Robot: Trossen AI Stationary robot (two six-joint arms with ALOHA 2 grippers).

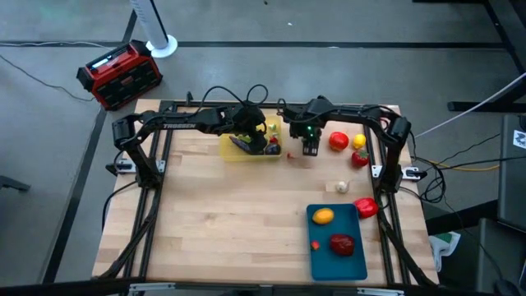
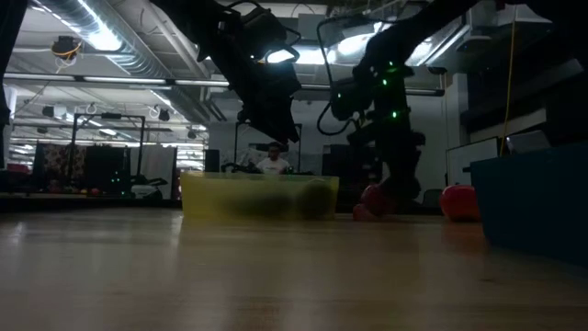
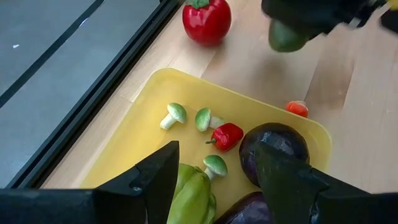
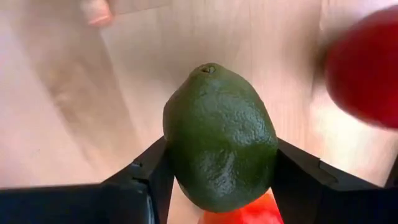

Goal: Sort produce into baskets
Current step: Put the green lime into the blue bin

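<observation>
While most of the near half of the wooden table (image 1: 222,222) lies bare, the far edge is crowded: both arms reach in there, the left one above the yellow basket (image 1: 238,154). The right gripper (image 4: 217,180) is clamped on a dark green lime (image 4: 219,138), held above the wood just right of that basket, with a small red piece (image 1: 290,156) below it. To its right sit a red tomato (image 1: 338,141), a yellow fruit (image 1: 359,141) and a red pepper (image 1: 360,159); nearer lies a white garlic (image 1: 342,187).

Over the yellow basket hangs the left gripper (image 3: 214,180), fingers spread with nothing between them. Inside are a purple eggplant (image 3: 273,149), a green pepper (image 3: 193,193), a small red pepper (image 3: 227,135) and three green-capped mushrooms (image 3: 173,115).

At the near right corner, the teal basket (image 1: 337,251) holds an orange lemon (image 1: 324,216), a dark red fruit (image 1: 342,243) and a small red bit (image 1: 315,244); another red pepper (image 1: 366,207) rests against its far right rim.
</observation>
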